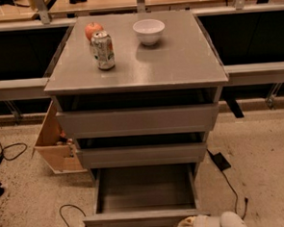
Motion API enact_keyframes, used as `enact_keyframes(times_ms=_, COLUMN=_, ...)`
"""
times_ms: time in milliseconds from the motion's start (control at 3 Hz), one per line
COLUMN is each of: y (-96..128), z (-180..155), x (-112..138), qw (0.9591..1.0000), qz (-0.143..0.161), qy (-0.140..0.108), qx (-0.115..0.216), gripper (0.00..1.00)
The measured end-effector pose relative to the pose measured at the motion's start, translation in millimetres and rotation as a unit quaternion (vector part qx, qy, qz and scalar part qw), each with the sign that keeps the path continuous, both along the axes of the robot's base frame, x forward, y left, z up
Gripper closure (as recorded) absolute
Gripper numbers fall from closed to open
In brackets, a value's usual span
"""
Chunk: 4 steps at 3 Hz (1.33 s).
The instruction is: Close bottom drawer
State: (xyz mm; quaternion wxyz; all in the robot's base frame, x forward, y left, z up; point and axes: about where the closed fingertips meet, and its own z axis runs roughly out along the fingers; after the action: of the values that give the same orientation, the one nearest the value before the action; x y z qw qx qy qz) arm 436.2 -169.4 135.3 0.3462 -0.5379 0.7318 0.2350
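The bottom drawer (146,217) of the grey cabinet (135,63) is pulled far out toward me; its long shallow grey tray looks bare inside. The two drawers above it, the top drawer (137,120) and the middle drawer (140,155), stand slightly out. My gripper (187,226) enters at the bottom edge, just below the bottom drawer's front panel and close to its right corner, with the white arm link (221,223) behind it.
On the cabinet top stand a drink can (103,50), an apple (93,29) and a white bowl (149,31). A cardboard box (54,140) leans at the cabinet's left. Cables (9,152) and a black adapter (219,161) lie on the speckled floor.
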Motion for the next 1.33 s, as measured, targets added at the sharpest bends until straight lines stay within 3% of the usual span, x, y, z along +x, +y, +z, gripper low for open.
enact_keyframes(times_ms=333, y=54.1, z=11.9, x=31.2, qw=0.9974, qz=0.048, qy=-0.018, qx=0.051, gripper=1.00)
enact_keyframes(times_ms=667, y=56.2, z=12.5, x=31.5, qw=0.9971, qz=0.052, qy=-0.020, qx=0.052, gripper=1.00)
enact_keyframes(times_ms=1000, y=46.9, z=23.6, x=72.4, qw=0.9965, qz=0.055, qy=-0.041, qx=0.048, gripper=1.00)
enact_keyframes(times_ms=1333, y=44.2, z=28.9, x=85.3, qw=0.9961, qz=0.056, qy=-0.049, qx=0.047, gripper=1.00)
